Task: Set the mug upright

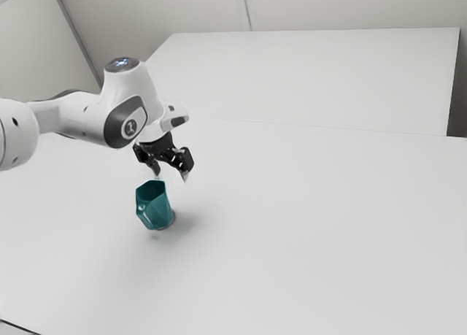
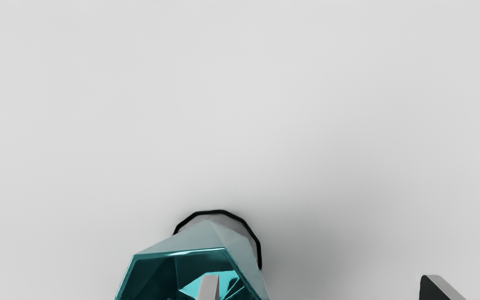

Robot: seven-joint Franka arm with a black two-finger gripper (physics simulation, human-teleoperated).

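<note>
The teal mug [image 1: 162, 203] stands mouth up on the white table [image 1: 314, 240], toward the exterior view's left, its handle [image 1: 144, 212] on the near side. Just above it, the black gripper [image 1: 171, 176] has its fingers spread wide, nothing between them; one tip hangs over the mug's mouth, the other off toward the exterior view's right. Whether that first tip touches the rim, I can't tell. The white arm [image 1: 80, 116] reaches in from the exterior view's left.

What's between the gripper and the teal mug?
No other object: the exterior view shows the open gripper just above the mug; in the wrist view one fingertip overlaps its opening.
</note>
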